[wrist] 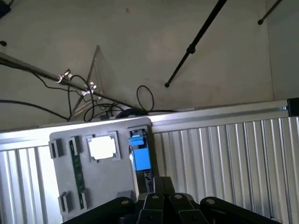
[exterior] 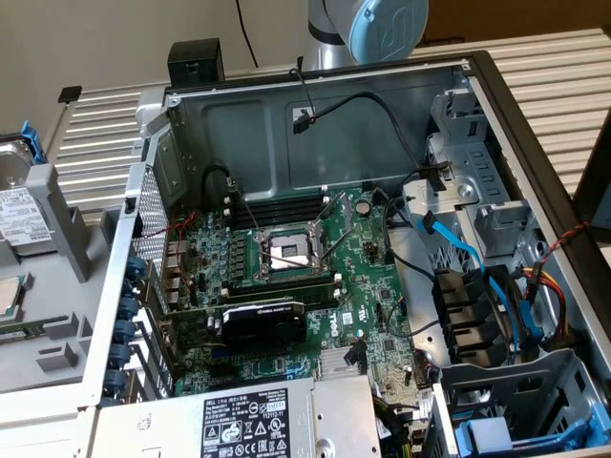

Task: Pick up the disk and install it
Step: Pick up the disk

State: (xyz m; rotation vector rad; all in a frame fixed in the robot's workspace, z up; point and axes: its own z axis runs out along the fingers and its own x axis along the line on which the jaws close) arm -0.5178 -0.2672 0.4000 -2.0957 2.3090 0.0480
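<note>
— What's the hand [wrist: 161,198] doing?
— It's closed and gripping nothing, hanging above the grey tray [wrist: 107,186].
— And the disk [wrist: 139,156]?
— Standing in a slot of that tray, blue frame up, untouched. I count one disk, one tray, and one computer case [exterior: 248,129] beside the tray.
— Which step, then?
— The pick-up, I'd judge, and it's not yet begun. It calls for an opened hand lined up over the frame.

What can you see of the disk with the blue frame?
The disk is a flat grey metal box with a white printed label and a bright blue plastic frame along its edge. It stands on edge in a slot of the grey holder, at the exterior view's left, partly cut off by the picture's border. The gripper is well away from it. They do not touch.
</note>
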